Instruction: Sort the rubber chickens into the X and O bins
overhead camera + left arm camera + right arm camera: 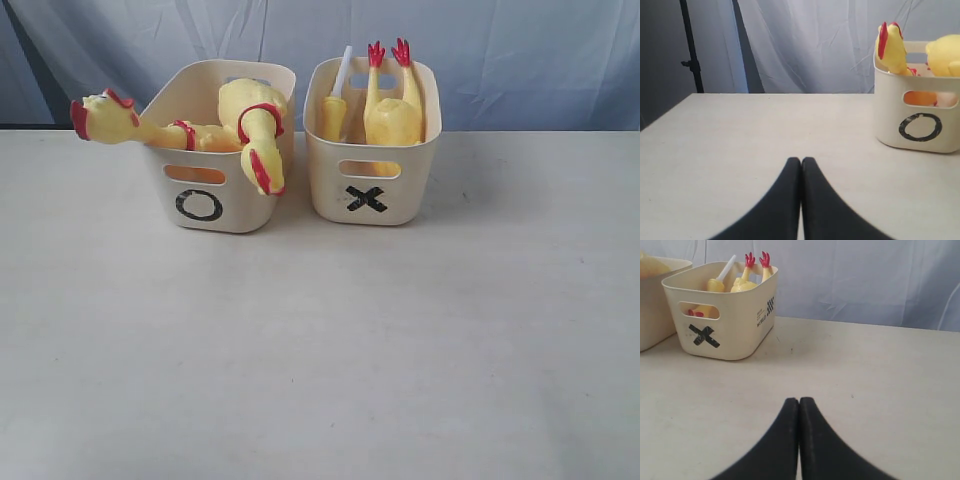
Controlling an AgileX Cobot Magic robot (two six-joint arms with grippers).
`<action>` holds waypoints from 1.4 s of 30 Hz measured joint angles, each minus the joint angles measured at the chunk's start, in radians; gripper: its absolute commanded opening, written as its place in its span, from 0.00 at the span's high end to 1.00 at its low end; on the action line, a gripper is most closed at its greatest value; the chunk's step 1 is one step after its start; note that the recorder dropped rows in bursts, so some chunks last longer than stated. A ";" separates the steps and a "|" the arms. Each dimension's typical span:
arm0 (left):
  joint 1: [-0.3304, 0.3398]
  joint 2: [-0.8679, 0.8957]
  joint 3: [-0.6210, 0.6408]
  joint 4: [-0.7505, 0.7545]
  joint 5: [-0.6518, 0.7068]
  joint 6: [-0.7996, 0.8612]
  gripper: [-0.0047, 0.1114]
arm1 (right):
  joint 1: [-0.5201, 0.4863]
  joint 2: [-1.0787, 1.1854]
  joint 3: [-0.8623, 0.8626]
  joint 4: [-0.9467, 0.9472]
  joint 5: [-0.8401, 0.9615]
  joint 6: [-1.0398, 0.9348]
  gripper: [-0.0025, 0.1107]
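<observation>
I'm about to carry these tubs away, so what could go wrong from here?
The long yellow rubber chicken sticks far out over the rim of the cream plastic tub marked O; it may slide out. A second yellow chicken droops over that tub's front corner and could spill if jostled.

We're looking at a staged test setup here, lab or studio by the looks. Plain pale tabletop [320, 380], white cloth backdrop [520, 60] draped in folds behind it, and a black stand pole [688, 30] w/ a small fitting at the cloth's edge, dark wall [660, 60] past it.
</observation>
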 measured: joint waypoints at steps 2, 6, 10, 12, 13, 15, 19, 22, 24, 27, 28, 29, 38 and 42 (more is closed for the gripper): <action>0.000 0.000 0.000 0.000 0.000 -0.039 0.96 | 0.000 0.000 0.000 0.000 0.000 0.002 0.99; 0.000 0.000 0.000 0.000 0.000 -0.059 0.96 | 0.000 0.000 0.000 0.000 0.000 0.005 0.99; 0.000 0.000 0.000 0.000 0.001 -0.061 0.96 | 0.000 0.000 0.000 0.004 0.000 0.007 0.99; 0.000 0.000 0.000 -0.002 0.002 -0.060 0.96 | 0.000 0.000 0.000 0.004 0.000 0.007 0.99; 0.000 0.000 0.000 -0.002 0.002 -0.060 0.96 | 0.000 0.000 0.000 0.004 0.000 0.007 0.99; 0.000 0.000 0.000 -0.002 0.002 -0.058 0.96 | 0.000 0.000 0.000 0.004 0.000 0.007 0.99; 0.000 0.000 0.000 -0.002 0.002 -0.055 0.96 | 0.000 0.000 0.000 0.004 0.000 0.007 0.99; 0.000 0.000 0.000 -0.002 0.002 -0.051 0.96 | 0.000 0.000 0.000 0.004 0.000 0.007 0.99; 0.000 0.000 0.000 -0.002 0.004 -0.042 0.96 | 0.000 0.000 0.000 0.004 0.000 0.007 0.99; 0.000 0.000 0.000 -0.002 0.004 -0.037 0.96 | 0.000 0.000 0.000 0.004 0.000 0.007 0.99; 0.000 0.000 0.000 -0.002 0.004 -0.037 0.96 | 0.000 0.000 0.000 0.004 0.000 0.007 0.99; 0.000 0.000 0.000 -0.002 0.004 -0.037 0.96 | 0.000 0.000 0.000 0.004 0.000 0.007 0.99; 0.000 0.000 0.000 -0.002 0.000 -0.033 0.96 | 0.000 0.000 0.000 0.004 0.000 0.007 0.99; 0.000 0.000 0.000 -0.002 0.000 -0.033 0.96 | 0.000 0.000 0.000 0.004 0.000 0.007 0.99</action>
